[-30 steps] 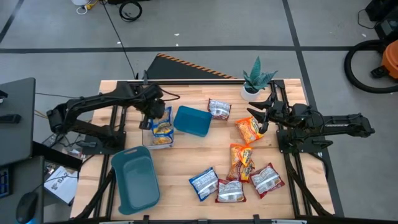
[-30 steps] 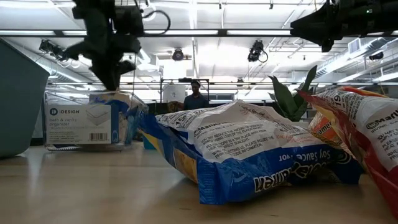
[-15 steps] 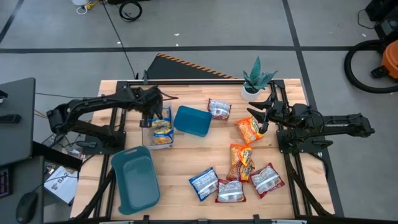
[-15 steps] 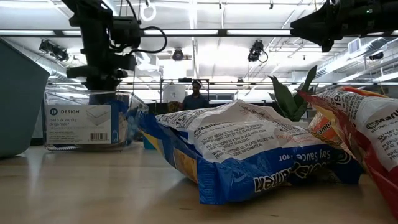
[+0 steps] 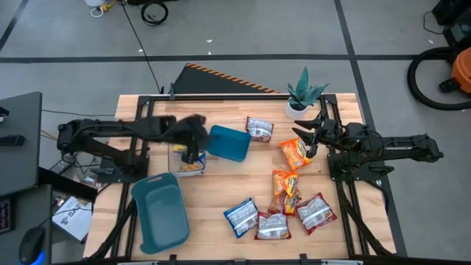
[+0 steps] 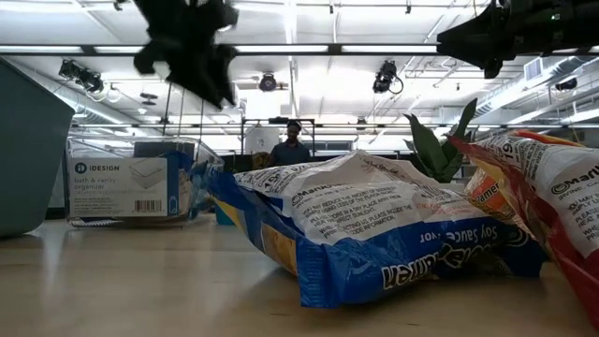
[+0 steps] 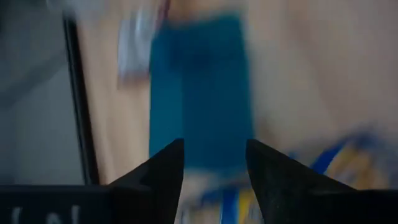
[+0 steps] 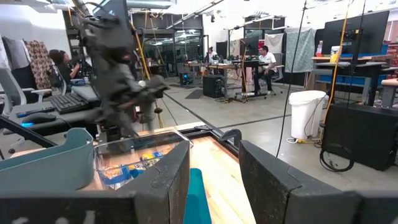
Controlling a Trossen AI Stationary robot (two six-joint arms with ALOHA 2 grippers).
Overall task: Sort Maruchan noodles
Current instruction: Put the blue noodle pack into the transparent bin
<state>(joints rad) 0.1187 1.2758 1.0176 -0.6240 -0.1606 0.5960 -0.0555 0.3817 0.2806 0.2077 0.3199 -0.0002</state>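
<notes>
teal bin [image 5: 227, 143] lying mid-table | larger teal bin [image 5: 159, 211] sitting near-left | clear container [image 5: 187, 156] standing between them | potted plant [image 5: 303, 93] standing far-right

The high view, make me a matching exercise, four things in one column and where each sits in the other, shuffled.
Things:
1. plant
2. large teal bin
3. clear container
4. blue packet

Places:
A. under the left gripper
B. near edge, among the loose packets
C. near-left corner of the table
D. far edge, just beyond the right gripper

Pairs: 1-D, 2-C, 3-A, 4-B
</notes>
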